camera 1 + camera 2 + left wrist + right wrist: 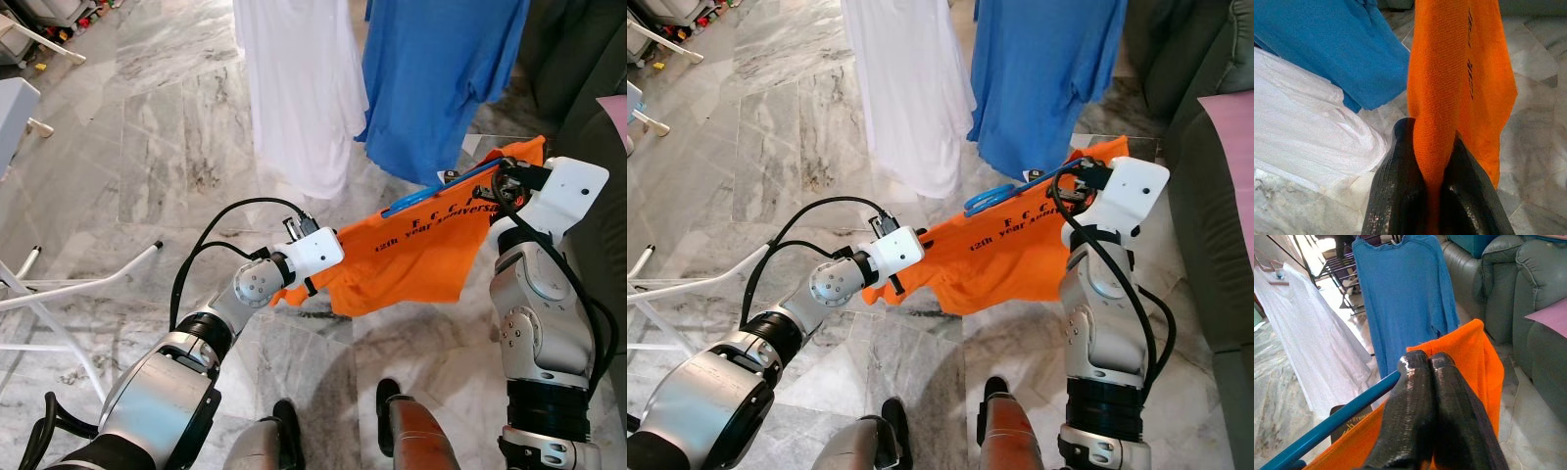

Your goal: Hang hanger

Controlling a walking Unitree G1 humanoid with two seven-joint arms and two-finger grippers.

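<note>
An orange shirt (pixel 421 257) with dark lettering is stretched between the 2 grippers above a grey marble floor (pixel 167 147). The left gripper (pixel 1437 196) pinches a bunched fold of the shirt's left end, its 2 black fingers (pixel 1396 186) closed around the cloth with the fabric rising up out of the gap. The right gripper (pixel 1429 363) is raised higher, at the shirt's upper corner, fingers pressed together; it seems clamped on the shirt where the cloth drapes over the hanger, though the exact grip is hidden behind the fingers. The blue hanger (pixel 446 186) lies along the shirt's top edge, 1 arm of it running out from beside the right gripper toward the robot's left. Just beyond the orange shirt hang 2 other garments: a white shirt (pixel 299 88) on the left and a blue shirt (pixel 441 78) on the right, side by side. A dark grey sofa (pixel 1513 298) stands on the robot's right. White tubular legs of a rack (pixel 59 289) rest on the floor at the left.
</note>
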